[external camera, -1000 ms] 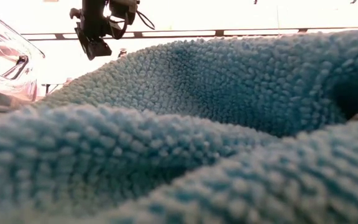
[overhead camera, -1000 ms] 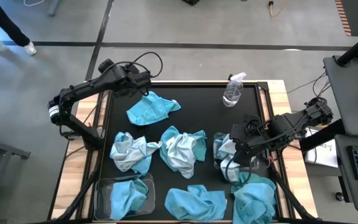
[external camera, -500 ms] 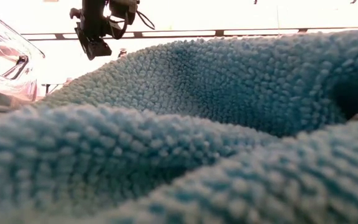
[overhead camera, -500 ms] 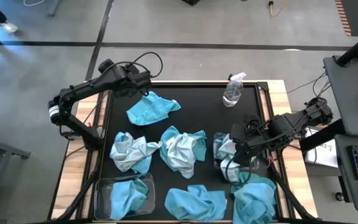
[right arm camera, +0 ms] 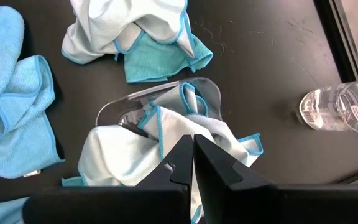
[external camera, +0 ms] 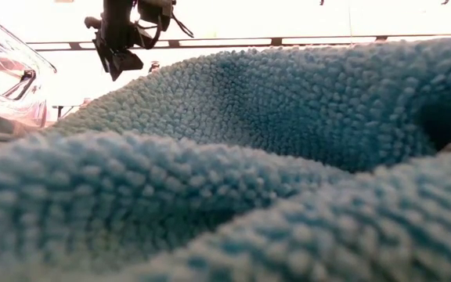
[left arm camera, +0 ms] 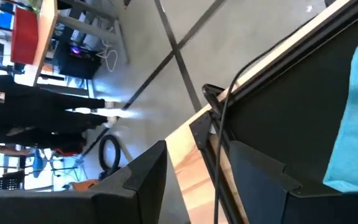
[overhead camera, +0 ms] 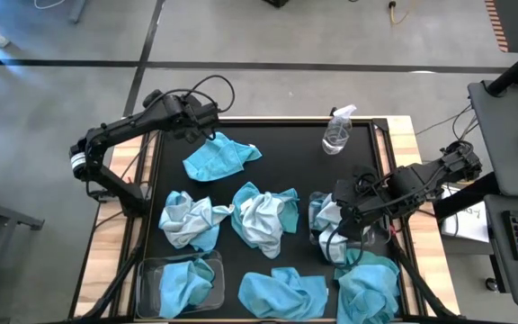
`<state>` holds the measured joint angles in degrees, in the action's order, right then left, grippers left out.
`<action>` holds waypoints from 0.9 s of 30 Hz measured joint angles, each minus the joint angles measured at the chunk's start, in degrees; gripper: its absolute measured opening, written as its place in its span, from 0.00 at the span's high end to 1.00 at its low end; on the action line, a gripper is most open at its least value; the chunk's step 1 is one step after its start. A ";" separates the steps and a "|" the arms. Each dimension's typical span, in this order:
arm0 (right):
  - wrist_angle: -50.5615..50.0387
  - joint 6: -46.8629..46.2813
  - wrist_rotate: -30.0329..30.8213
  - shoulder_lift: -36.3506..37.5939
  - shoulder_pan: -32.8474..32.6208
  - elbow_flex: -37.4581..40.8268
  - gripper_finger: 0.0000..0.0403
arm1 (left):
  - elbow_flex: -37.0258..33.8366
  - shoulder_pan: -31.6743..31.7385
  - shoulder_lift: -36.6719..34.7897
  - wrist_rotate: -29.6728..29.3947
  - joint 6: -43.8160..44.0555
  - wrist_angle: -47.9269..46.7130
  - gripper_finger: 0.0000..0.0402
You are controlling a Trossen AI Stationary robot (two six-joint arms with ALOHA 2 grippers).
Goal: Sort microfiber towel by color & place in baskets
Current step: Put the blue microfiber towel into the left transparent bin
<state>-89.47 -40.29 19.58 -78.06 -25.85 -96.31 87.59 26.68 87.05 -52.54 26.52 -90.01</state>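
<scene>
My left gripper (overhead camera: 207,123) (left arm camera: 197,183) is open and holds nothing; it hangs in the air by the table's far-left corner, just beyond a flat turquoise towel (overhead camera: 218,155) (left arm camera: 353,118). My right gripper (overhead camera: 344,216) (right arm camera: 193,146) is shut, right over the pale towels (right arm camera: 123,155) piled in the right clear basket (overhead camera: 331,229) (right arm camera: 160,93). Whether it touches them, I cannot tell. The left clear basket (overhead camera: 147,292) at the near-left corner holds a turquoise towel (overhead camera: 183,281). Two crumpled pale-and-turquoise heaps (overhead camera: 187,218) (overhead camera: 263,216) lie mid-table. Two turquoise towels (overhead camera: 281,292) (overhead camera: 367,283) lie at the near edge.
A clear spray bottle (overhead camera: 338,130) (right arm camera: 340,106) stands near the far edge, right of centre. A turquoise towel (external camera: 288,157) fills the low view, with my left gripper (external camera: 116,55) above it. Bare black mat (overhead camera: 286,148) shows between the far towel and the bottle.
</scene>
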 joint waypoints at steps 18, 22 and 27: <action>0.22 0.02 1.50 0.00 0.00 0.00 0.98 | 0.00 0.00 0.00 0.20 0.00 -0.01 0.60; 0.22 0.46 3.17 0.00 0.00 0.00 0.98 | 0.00 0.00 0.00 0.20 0.00 -0.01 0.60; 0.22 0.46 3.23 0.00 0.00 0.00 0.98 | 0.00 0.00 0.00 0.20 -0.02 -0.01 0.60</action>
<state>-89.25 -39.83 22.81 -78.06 -25.85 -96.31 87.59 26.68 87.05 -52.34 26.50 -90.02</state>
